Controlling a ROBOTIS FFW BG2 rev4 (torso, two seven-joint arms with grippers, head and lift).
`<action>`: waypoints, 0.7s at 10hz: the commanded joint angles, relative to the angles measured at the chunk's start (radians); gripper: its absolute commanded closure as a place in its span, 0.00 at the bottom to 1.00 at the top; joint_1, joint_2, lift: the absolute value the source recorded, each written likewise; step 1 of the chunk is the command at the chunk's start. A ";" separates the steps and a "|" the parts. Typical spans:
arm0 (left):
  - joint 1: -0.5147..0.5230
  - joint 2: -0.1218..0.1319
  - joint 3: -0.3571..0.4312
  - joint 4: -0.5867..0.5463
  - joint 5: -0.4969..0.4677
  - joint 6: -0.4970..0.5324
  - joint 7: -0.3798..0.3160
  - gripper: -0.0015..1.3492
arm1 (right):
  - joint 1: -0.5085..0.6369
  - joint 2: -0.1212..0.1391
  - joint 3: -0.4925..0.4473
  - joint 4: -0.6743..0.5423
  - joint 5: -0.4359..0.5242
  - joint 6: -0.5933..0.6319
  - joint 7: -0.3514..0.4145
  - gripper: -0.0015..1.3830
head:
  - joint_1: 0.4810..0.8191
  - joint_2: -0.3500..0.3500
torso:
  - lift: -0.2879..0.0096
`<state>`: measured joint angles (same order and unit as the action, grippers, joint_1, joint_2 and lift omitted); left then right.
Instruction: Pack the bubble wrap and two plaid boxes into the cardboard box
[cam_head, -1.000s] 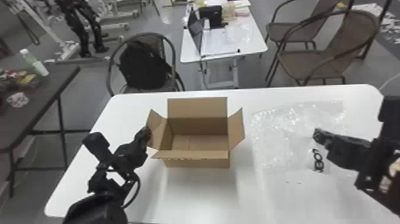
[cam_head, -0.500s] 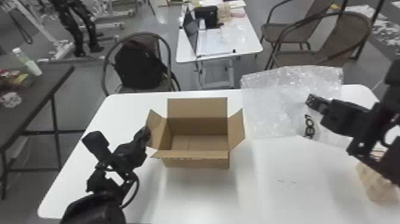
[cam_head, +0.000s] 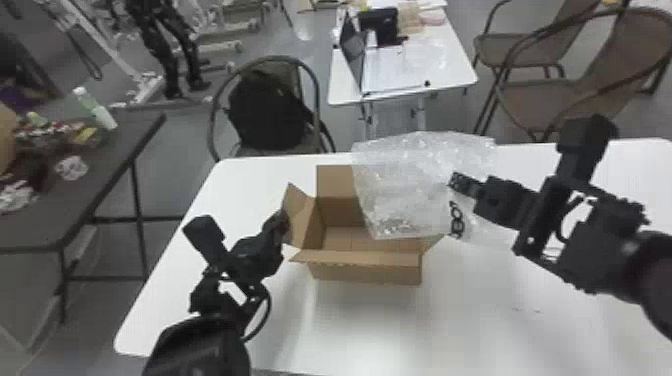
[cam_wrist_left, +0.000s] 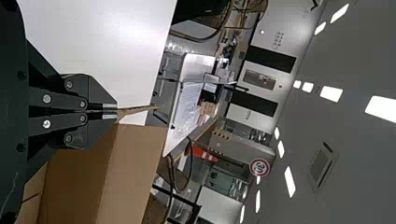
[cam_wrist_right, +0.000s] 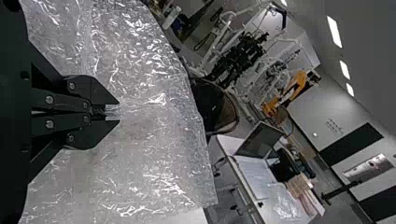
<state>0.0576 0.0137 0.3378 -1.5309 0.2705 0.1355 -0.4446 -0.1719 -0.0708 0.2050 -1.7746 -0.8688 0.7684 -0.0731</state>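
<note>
My left gripper (cam_head: 283, 220) is at the left flap of the open cardboard box (cam_head: 367, 270). In the left wrist view that gripper (cam_wrist_left: 116, 113) is shut on the flap (cam_wrist_left: 140, 109), with the box wall (cam_wrist_left: 130, 172) beside it. My right gripper (cam_head: 452, 181) holds the bubble wrap (cam_head: 400, 185) up, its left part hanging over the right side of the box and hiding the right flap. In the right wrist view the gripper (cam_wrist_right: 116, 112) is shut on the bubble wrap (cam_wrist_right: 149, 154), which spreads out on both sides of the fingers.
The white table (cam_head: 350, 340) carries the box. Behind it stand a chair with a black backpack (cam_head: 267, 110), a small white table (cam_head: 400, 75) with a laptop, and brown chairs (cam_head: 545, 100). A dark table (cam_head: 110, 165) with clutter is at the left.
The right gripper has lifted the bubble wrap off the table and carried it left, over the box's right side. The left arm has kept its place at the flap.
</note>
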 joint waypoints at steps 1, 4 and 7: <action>-0.001 0.012 -0.014 0.000 0.000 0.003 0.007 0.90 | -0.061 -0.007 0.062 0.046 -0.073 -0.026 -0.002 0.87 | 0.63 0.94 | 0.73; 0.001 0.040 -0.046 0.000 0.009 0.010 0.035 0.90 | -0.147 0.009 0.163 0.195 -0.217 -0.124 -0.011 0.87 | 0.63 1.00 | 0.73; -0.001 0.052 -0.048 0.003 0.015 0.007 0.038 0.90 | -0.233 0.051 0.278 0.439 -0.311 -0.244 0.026 0.87 | 0.62 1.00 | 0.73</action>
<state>0.0575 0.0632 0.2909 -1.5279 0.2828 0.1437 -0.4064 -0.3903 -0.0318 0.4703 -1.3842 -1.1727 0.5348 -0.0511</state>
